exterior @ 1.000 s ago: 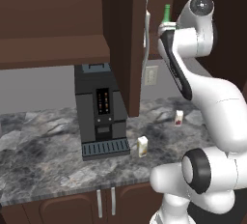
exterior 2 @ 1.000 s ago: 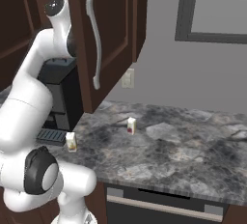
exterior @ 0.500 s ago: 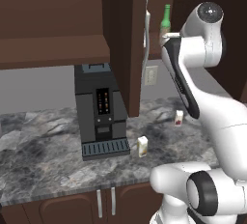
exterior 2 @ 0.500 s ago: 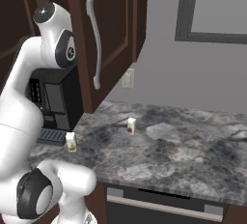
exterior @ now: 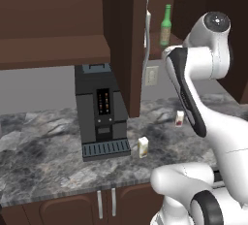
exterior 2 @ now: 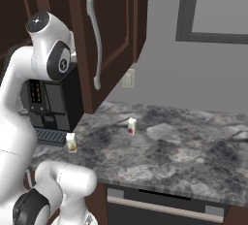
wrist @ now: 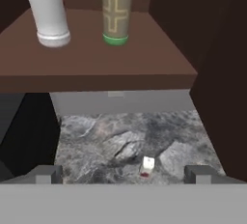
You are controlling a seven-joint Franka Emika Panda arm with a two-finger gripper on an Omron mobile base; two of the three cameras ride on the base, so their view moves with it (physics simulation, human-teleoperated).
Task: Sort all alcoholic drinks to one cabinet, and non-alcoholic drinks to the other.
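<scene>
The green bottle stands upright on the shelf of the narrower cabinet, whose door hangs open with its silver handle outward. In the hand view the bottle is ahead and above my gripper, which is open, empty and well clear of it. The white carton with a red mark stands on the counter below. The cream carton stands near the coffee machine. The wide cabinet is on the left.
A black coffee machine sits on the marble counter under the wide cabinet. A pale cylinder rises left of the bottle in the hand view. A wall outlet is behind the door, and a window is at the right.
The arm has drawn back from the narrower cabinet, to the right and slightly down. The green bottle stays on the shelf, free of the gripper. The cartons have not moved.
</scene>
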